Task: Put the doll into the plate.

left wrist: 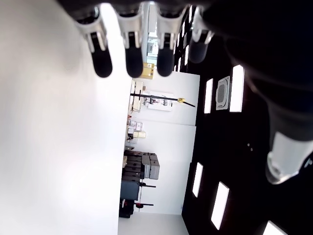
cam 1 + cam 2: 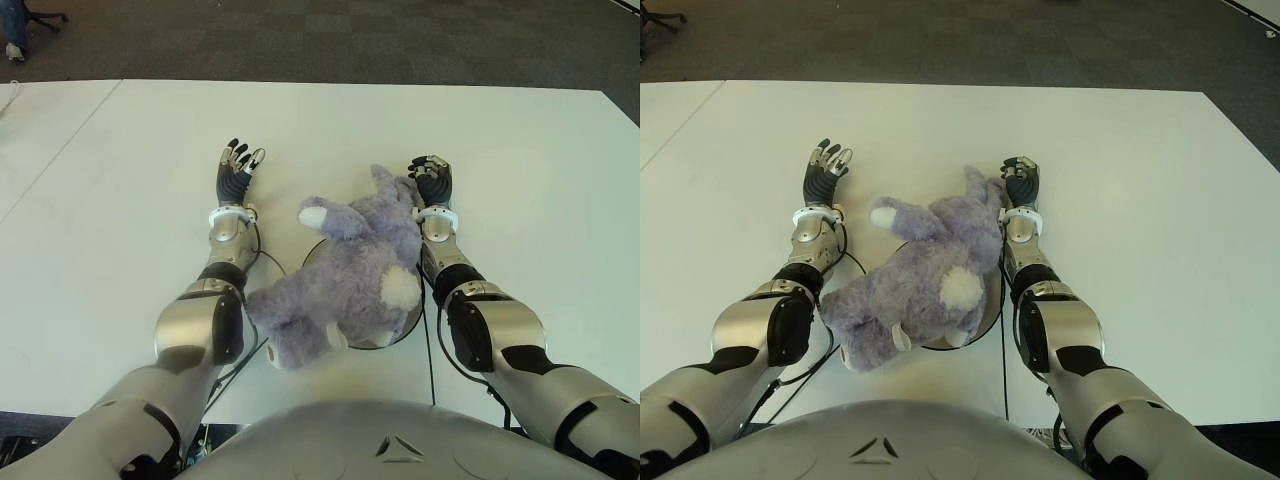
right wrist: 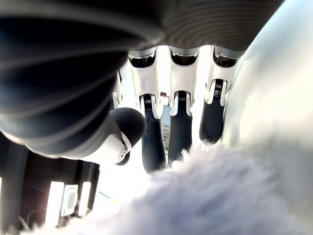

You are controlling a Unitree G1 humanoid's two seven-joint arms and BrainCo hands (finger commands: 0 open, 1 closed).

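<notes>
A fluffy grey-purple doll (image 2: 345, 275) with white paws lies sprawled over a round plate (image 2: 312, 252), hiding most of it; its lower end hangs past the rim toward me. My right hand (image 2: 430, 178) shows just right of the doll's ear, and in the right wrist view its fingers (image 3: 154, 142) are loosely bent over the fur (image 3: 205, 196) with nothing between them. My left hand (image 2: 238, 165) shows to the left of the doll, apart from it, its fingers (image 1: 132, 54) spread and empty.
The white table (image 2: 520, 150) stretches far on both sides, and a seam (image 2: 60, 150) runs across its left part. Dark carpet (image 2: 350, 40) lies beyond the far edge. Black cables (image 2: 268, 258) run beside both forearms near the plate.
</notes>
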